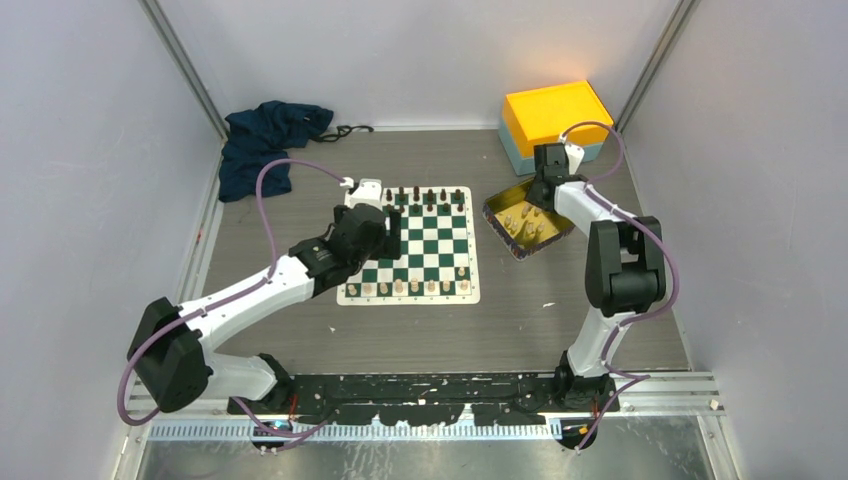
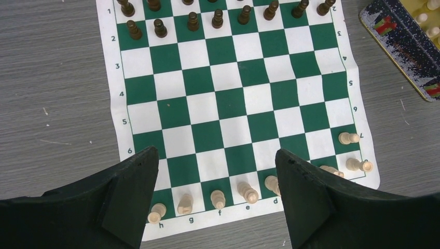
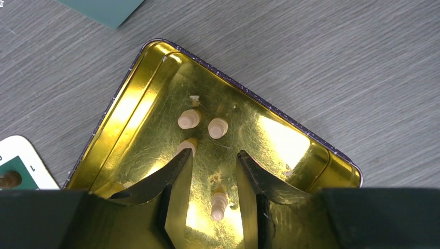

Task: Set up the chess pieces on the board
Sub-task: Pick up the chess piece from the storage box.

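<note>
The green-and-white board (image 1: pixel 425 250) lies mid-table, also in the left wrist view (image 2: pixel 228 98). Several cream chess pieces (image 1: pixel 415 287) stand along its near row (image 2: pixel 248 192), with more at the right edge (image 2: pixel 348 138). My left gripper (image 1: pixel 383 236) is open and empty above the board's left side (image 2: pixel 216 152). My right gripper (image 1: pixel 537 193) is open, low inside the gold tray (image 3: pixel 119 114). One cream piece (image 3: pixel 219 204) sits between its fingers, untouched. Three more cream pieces (image 3: pixel 189 119) stand just beyond the fingertips.
Black pieces (image 1: pixel 425 197) fill the board's two far rows (image 2: pixel 192 21). The gold tray (image 1: pixel 527 225) sits right of the board. A yellow box on a teal box (image 1: pixel 555 115) stands at the back right. A dark blue cloth (image 1: pixel 265 140) lies back left.
</note>
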